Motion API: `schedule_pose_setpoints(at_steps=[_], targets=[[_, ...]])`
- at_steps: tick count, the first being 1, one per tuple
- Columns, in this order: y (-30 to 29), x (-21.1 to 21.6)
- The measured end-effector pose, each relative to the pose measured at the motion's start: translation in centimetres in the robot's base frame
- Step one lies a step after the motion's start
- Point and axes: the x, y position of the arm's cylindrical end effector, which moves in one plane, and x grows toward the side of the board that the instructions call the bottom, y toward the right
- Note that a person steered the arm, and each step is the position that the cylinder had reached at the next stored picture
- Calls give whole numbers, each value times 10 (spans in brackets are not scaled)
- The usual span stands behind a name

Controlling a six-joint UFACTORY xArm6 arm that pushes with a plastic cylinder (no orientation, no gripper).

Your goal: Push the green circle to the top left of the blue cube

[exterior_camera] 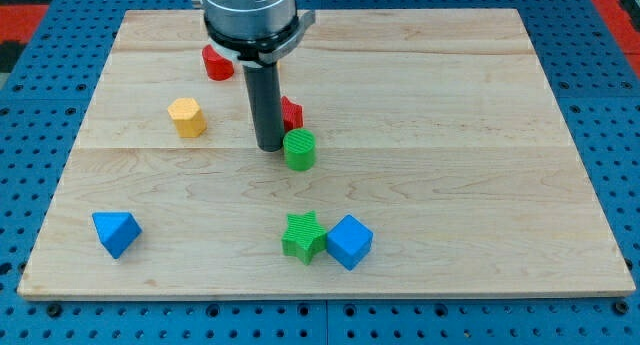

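The green circle (pixel 299 149), a short cylinder, stands near the middle of the wooden board (pixel 450 185). My tip (pixel 270 146) is just to its left, touching or nearly touching it. The blue cube (pixel 349 242) sits below, near the view's bottom, with a green star (pixel 303 236) touching its left side. The green circle is above and slightly left of the blue cube, well apart from it.
A red block (pixel 291 113) sits just behind my rod, partly hidden. Another red block (pixel 217 62) is at the top, a yellow-orange hexagon (pixel 187 117) at the left, and a blue triangle (pixel 115 232) at the bottom left.
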Motion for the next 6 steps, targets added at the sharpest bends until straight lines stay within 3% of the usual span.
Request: schedule_pose_setpoints(at_steps=[1, 2, 4, 5, 6], targets=[[-5, -15], [33, -4], [41, 65], [36, 38], [-15, 13]])
